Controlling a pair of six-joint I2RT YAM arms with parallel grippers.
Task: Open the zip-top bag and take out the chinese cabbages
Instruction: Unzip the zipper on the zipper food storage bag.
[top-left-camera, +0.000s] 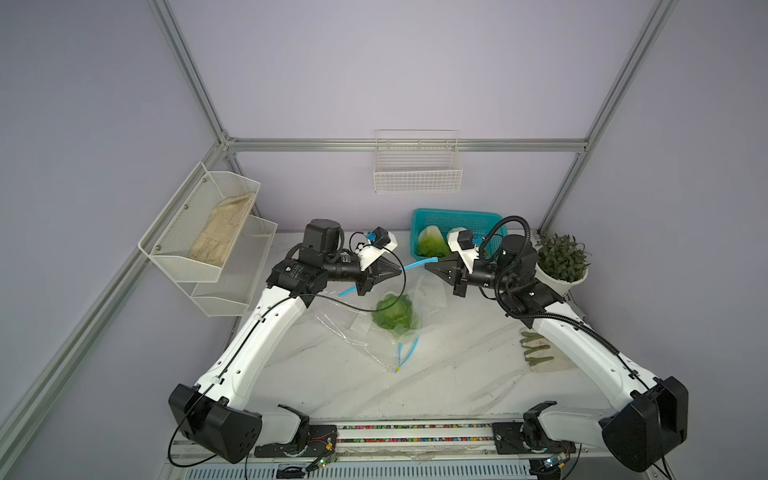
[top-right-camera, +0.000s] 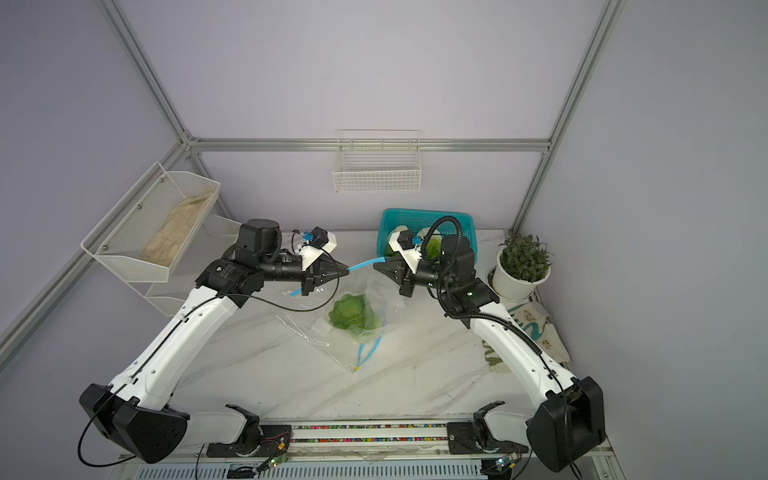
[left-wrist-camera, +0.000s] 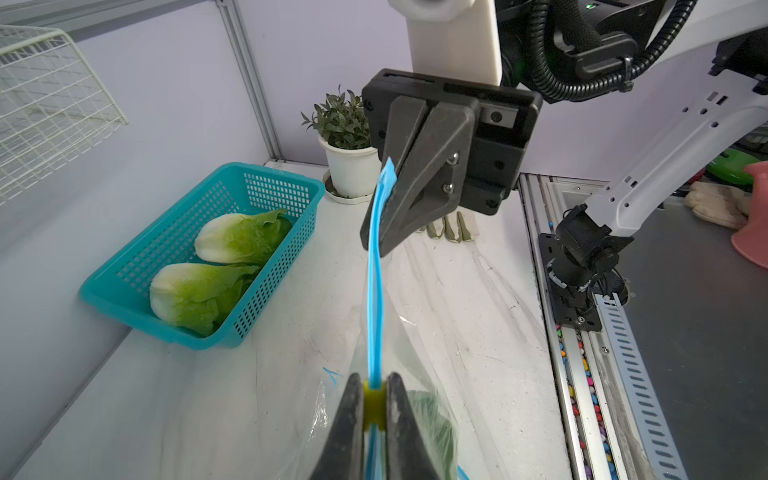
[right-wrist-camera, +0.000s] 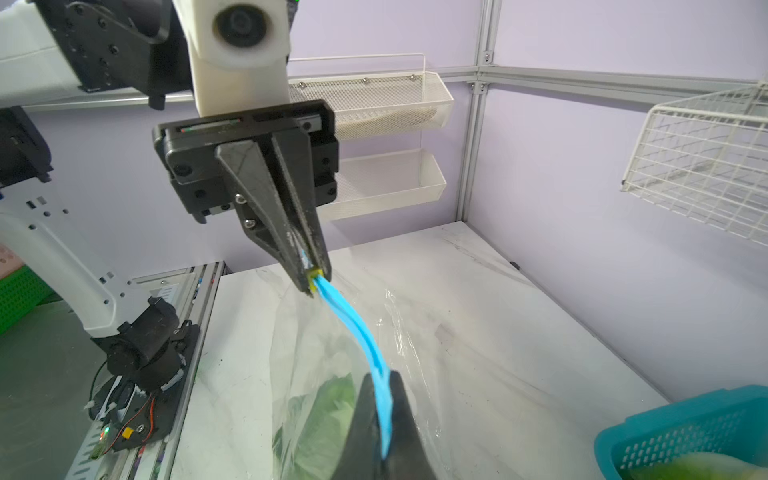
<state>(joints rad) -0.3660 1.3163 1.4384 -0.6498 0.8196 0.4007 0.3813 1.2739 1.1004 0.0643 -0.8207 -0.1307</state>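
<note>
No writing can be read with certainty. A pale label (top-left-camera: 297, 272) on a black joint of the left arm (top-left-camera: 266, 328) carries print too small to make out, and teal lettering on the cloth (top-right-camera: 530, 322) beside the right arm (top-right-camera: 511, 345) is partly hidden. A small blue mark (left-wrist-camera: 331, 375) on the zip-top bag (left-wrist-camera: 291, 415) is illegible.

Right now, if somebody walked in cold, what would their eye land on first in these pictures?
The bright blue zip strip, stretched in mid-air between the left end effector and right end effector, both shut on it. Under it sags the clear zip-top bag with a round green cabbage inside; two paler cabbages lie in the teal basket at the back of the table.
</note>
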